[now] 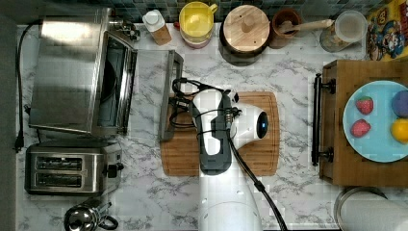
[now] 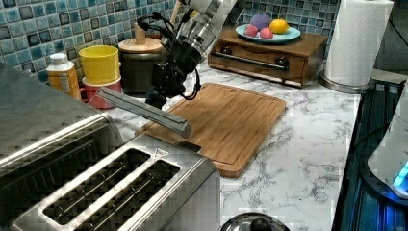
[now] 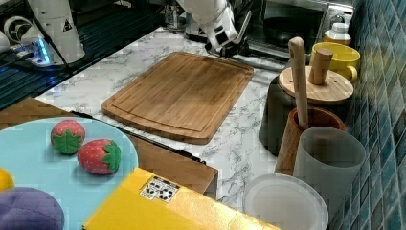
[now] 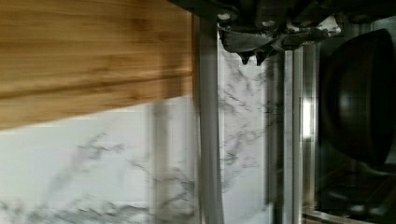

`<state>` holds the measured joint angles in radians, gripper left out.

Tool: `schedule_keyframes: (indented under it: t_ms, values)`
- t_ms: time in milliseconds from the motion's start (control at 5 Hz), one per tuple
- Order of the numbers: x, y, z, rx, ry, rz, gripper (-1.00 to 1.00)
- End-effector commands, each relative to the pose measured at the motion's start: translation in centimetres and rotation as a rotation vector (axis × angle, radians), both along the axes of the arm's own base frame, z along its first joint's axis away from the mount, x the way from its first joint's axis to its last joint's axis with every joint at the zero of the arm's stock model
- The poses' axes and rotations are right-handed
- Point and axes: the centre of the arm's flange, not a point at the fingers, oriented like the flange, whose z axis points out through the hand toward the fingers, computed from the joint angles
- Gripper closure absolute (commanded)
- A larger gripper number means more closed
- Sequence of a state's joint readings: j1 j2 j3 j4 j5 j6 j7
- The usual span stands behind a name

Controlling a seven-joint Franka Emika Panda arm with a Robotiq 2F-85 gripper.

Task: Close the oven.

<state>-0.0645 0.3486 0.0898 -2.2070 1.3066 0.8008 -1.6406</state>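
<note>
The steel oven [image 1: 67, 72] stands at the top view's left, its glass door dropped open toward the cutting board. The door's metal bar handle [image 1: 171, 96] hangs just over the board's edge. The bar also shows in the left view [image 2: 144, 111] and the wrist view [image 4: 208, 140]. My gripper [image 1: 179, 103] is right beside the handle, on the board's side. In the left view the gripper [image 2: 156, 98] sits low behind the bar. The wrist view has the gripper [image 4: 252, 57] shut with nothing in it, just on the board's side of the bar. A dark pan [image 4: 359, 93] sits inside the oven.
A two-slot toaster [image 1: 72, 168] stands beside the oven, with a kettle [image 1: 86, 219] near it. The wooden cutting board [image 1: 260, 154] lies under my arm. A bottle [image 1: 158, 26], a yellow cup [image 1: 196, 21] and jars line the back wall. A wooden drawer box [image 1: 337, 159] carries a blue plate.
</note>
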Motion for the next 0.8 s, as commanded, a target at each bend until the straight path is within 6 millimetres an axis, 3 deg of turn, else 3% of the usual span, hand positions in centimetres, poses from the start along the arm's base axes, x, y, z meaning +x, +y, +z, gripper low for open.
schedule_keyframes:
  t_ms: [200, 400, 800]
  values:
    - [2.8, 20.6, 22.3, -0.113, -0.287, 0.222, 1.00]
    - [2.6, 24.2, 23.4, -0.249, -0.302, 0.233, 1.00]
    - [1.7, 29.4, 26.6, -0.473, -0.301, 0.196, 1.00]
